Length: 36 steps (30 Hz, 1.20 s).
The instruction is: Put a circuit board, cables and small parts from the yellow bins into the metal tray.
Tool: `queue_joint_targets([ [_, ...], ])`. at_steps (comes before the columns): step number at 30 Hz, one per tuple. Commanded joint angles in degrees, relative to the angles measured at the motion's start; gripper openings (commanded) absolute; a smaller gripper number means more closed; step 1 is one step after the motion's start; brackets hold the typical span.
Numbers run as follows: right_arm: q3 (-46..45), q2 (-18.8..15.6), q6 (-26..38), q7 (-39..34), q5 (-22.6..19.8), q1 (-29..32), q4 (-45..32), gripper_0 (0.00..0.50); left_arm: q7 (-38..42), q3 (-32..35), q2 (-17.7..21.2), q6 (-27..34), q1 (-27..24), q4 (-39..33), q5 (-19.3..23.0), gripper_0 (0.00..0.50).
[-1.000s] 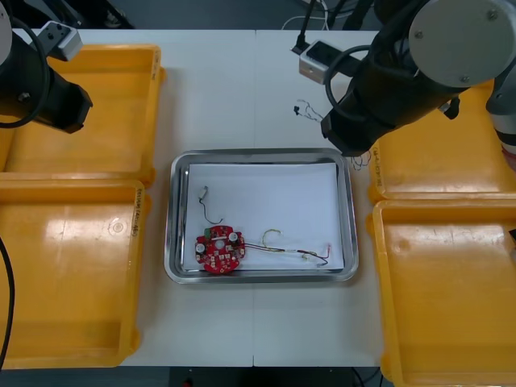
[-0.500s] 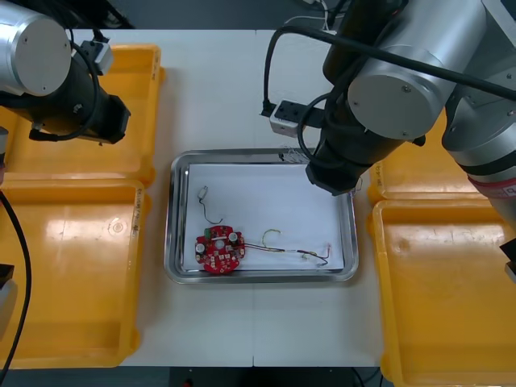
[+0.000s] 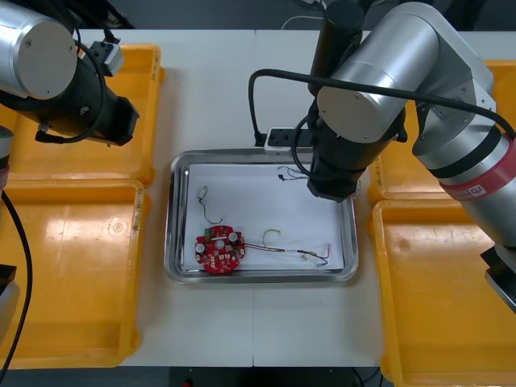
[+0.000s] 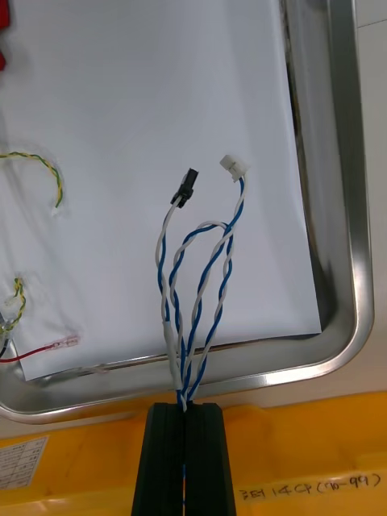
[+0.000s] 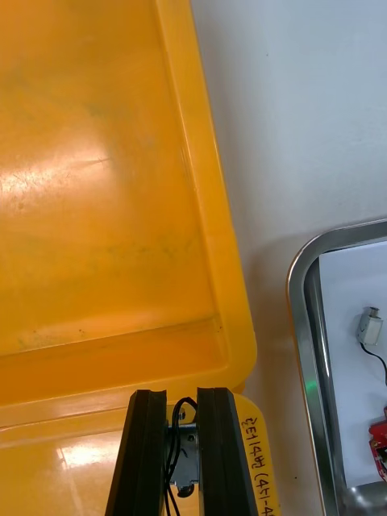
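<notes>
Looping twisted blue-white cable ends in black plug, white plug.

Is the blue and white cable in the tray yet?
No: the right gripper, shut, holds the cable, ends dangling over the tray.

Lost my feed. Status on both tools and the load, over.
Right tool shut on blue-white cable, over metal tray. Left tool shut on small metal part with black wires, above left bins. Nothing blocking.

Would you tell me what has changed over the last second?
The right gripper, shut on the blue and white cable, swung left to the metal tray's far right corner. The left gripper, holding a small metal part with black wires, moved right over the far left bin. The circuit board stayed put.
</notes>
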Motion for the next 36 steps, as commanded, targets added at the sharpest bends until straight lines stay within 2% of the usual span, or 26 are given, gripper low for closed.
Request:
queue_joint_targets([
  [1,1.9,2.2,-2.8,1.7,1.9,-2.2,1.7,0.0,5.5,-0.6,-0.7,0.4,0.5,-2.1,0.6,0.002],
  [8,3.2,3.9,-7.1,1.7,3.1,-2.1,4.8,0.0,5.8,-0.6,-0.7,0.4,0.5,-2.1,0.8,0.002],
  [24,7.6,4.9,-16.7,1.5,4.8,-1.4,12.4,0.0,6.3,-0.5,-0.6,0.4,0.5,-2.1,0.9,0.001],
  [36,8.8,4.8,-20.2,1.6,7.2,1.2,12.5,0.0,6.6,0.1,-0.6,0.4,0.5,-2.1,1.4,0.002],
])
